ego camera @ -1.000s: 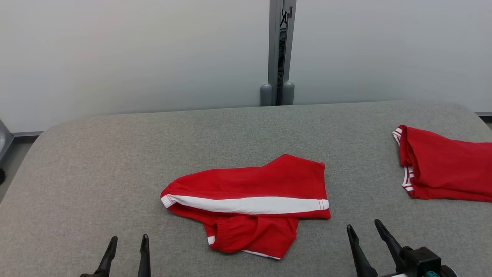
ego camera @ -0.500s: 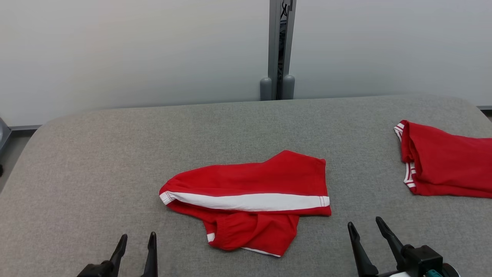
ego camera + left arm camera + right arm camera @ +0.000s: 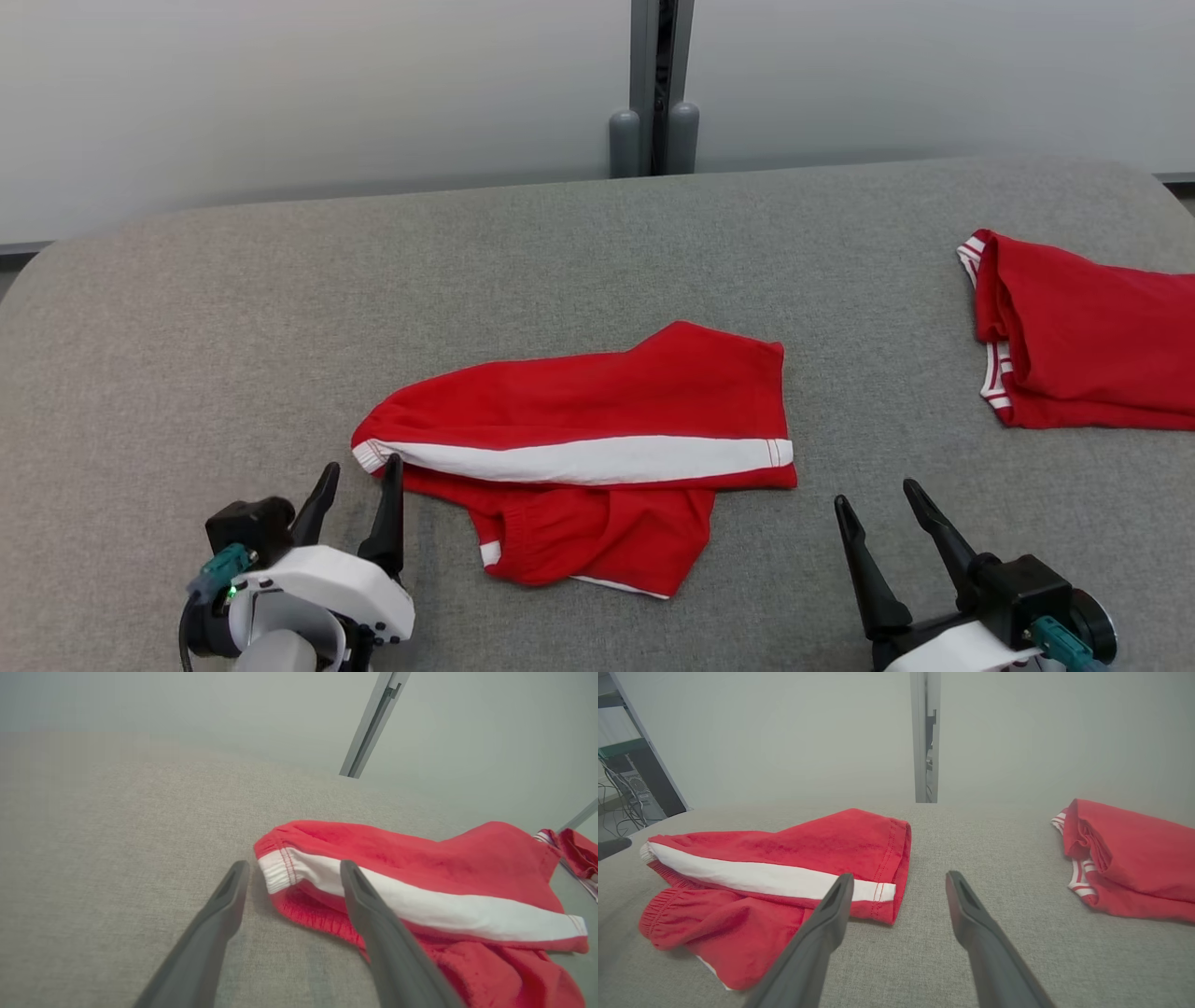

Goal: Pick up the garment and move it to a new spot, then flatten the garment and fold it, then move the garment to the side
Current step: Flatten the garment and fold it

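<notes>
Grey fabric covered the desk (image 3: 187, 327). The left end effector (image 3: 362, 464) stood spread wide and empty, its fingertips just beside the striped end of the red garment (image 3: 597, 411) (contact unclear). Right of the garment, the right end effector (image 3: 875, 493) gaped empty too, well apart from a second red piece (image 3: 1092, 345) lying farther right.

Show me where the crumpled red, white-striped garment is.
The striped red garment lies centred on the grey fabric table in the head view, its left end by the left gripper.
</notes>
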Available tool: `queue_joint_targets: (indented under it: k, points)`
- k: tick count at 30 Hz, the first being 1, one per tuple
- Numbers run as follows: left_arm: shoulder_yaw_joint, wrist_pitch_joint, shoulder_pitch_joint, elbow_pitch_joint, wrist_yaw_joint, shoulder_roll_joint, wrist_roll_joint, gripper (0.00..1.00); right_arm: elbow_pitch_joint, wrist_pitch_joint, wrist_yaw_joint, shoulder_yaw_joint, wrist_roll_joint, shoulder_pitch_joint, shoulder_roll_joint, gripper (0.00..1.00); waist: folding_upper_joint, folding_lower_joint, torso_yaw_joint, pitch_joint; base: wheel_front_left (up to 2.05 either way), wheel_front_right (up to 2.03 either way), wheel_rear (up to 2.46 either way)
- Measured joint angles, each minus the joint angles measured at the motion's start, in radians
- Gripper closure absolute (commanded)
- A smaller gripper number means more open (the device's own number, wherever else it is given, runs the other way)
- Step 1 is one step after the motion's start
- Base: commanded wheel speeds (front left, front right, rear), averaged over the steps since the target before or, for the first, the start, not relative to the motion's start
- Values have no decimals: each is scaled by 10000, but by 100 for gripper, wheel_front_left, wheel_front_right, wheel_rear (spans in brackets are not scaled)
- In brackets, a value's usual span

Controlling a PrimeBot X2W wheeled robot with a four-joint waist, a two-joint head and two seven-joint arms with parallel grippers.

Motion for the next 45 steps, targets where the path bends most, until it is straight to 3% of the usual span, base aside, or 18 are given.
queue_joint_targets:
  k: [12, 13, 17, 29, 45]
  points:
    - [13, -2, -1620, 2194, -82, -4, -286, 1, -54, 0, 0, 2, -33, -333, -94, 0, 0, 0, -286, 715, 0, 0, 0]
    - [10, 0, -1688, 2309, -84, -2, -288, 12, -58, 0, 0, 0, -35, -383, -98, 0, 0, 0, -302, 739, 0, 0, 0]
    - [-13, 0, -1810, 2441, -115, -4, -286, 99, -69, 0, 0, 4, -42, -408, -119, 0, 0, 0, -341, 796, 0, 0, 0]
    - [-389, -2, -1298, 1611, -146, 6, -491, 100, 188, 2, 0, 132, 316, -442, -63, 0, 0, 0, -153, 799, 0, 0, 0]
    - [-1379, 0, -1041, 401, -148, 556, -982, 100, 4092, 2, -2, 1987, 2468, -3616, -130, 0, 0, 0, 325, 1266, 0, 0, 0]
